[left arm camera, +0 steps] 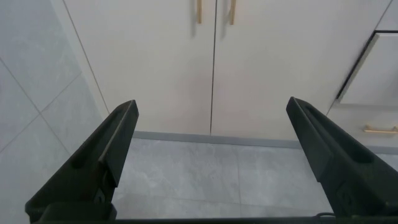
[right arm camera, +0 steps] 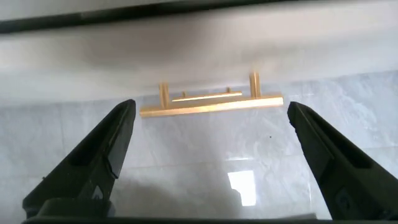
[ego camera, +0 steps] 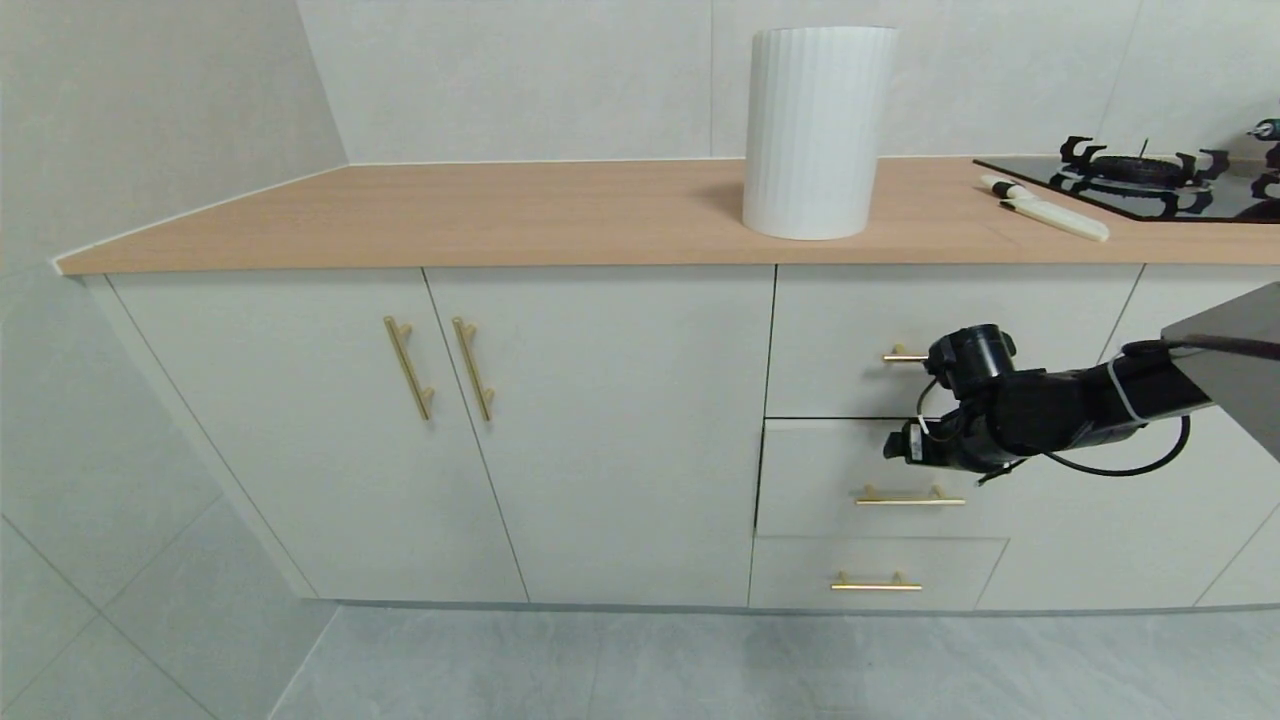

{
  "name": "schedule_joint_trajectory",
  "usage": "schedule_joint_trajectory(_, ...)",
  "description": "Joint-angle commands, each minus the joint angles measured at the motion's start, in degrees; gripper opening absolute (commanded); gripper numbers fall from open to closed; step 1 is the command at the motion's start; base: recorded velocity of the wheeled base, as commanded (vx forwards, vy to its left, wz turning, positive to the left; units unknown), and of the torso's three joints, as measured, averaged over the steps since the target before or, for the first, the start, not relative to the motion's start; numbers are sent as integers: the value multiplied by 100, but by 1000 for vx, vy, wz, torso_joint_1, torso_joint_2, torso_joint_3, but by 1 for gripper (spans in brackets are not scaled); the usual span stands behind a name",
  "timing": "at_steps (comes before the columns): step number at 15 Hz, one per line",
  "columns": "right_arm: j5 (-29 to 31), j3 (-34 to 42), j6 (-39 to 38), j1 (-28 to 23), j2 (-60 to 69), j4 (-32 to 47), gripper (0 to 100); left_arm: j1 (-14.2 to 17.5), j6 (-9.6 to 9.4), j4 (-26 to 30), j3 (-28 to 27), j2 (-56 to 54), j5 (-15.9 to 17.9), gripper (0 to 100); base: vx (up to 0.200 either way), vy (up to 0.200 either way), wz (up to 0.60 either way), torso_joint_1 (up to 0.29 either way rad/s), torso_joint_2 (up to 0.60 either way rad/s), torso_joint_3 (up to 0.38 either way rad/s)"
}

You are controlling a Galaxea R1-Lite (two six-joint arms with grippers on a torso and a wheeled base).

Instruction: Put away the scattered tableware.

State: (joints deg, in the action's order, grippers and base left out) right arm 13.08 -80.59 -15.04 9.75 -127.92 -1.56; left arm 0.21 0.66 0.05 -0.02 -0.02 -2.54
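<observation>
Jaws of the right gripper (right arm camera: 209,109) gape wide and empty at lower right of the head view, facing the middle drawer's brass handle (ego camera: 910,498) (the drawer looks slightly ajar). The left gripper (left arm camera: 212,106) is equally spread and holds nothing. Farther back, cream utensils (ego camera: 1050,212) lie on the countertop (ego camera: 500,215), upper right. The step is probably opening the drawer; next, clamp the handle and pull straight.

Matte black right arm (ego camera: 1060,410), built of rounded, chunky segments; carries a short cylindrical housing (ego camera: 968,355) on top near the wrist; wears a pale band (ego camera: 1120,395) around the forearm; trails a thin black cable (ego camera: 1130,468) looping underneath; ends in the right gripper (right arm camera: 209,107) with long, tapering, wedge-shaped black fingers (right arm camera: 93,168); same dark, flat-sided wedges on the left gripper (left arm camera: 211,104).
</observation>
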Motion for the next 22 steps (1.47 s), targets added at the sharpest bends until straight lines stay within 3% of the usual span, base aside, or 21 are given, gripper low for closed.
schedule_joint_trajectory(1, 98, -18, -60, -8, -84, -160, 100, 6, 4, 4, 2, 2, -1, 100, 0, 0, 0, 0, 0, 0)
schedule_joint_trajectory(7, 573, -9, -236, -8, -330, -1259, 100, 6, 4, 4, 2, 2, -1, 100, 0, 0, 0, 0, 0, 0)
schedule_joint_trajectory(11, 546, 167, -394, -8, -14, -1259, 100, 6, 4, -5, 2, 2, -1, 100, 0, 0, 0, 0, 0, 0)
schedule_joint_trajectory(17, 292, 1160, -368, 53, 1717, -1048, 100, 6, 4, 4, 2, 2, -1, 100, 0, 0, 0, 0, 0, 0)
schedule_joint_trajectory(22, 432, 2707, -51, 290, 4240, -916, 100, 6, 4, 4, 2, 2, -1, 100, 0, 0, 0, 0, 0, 0)
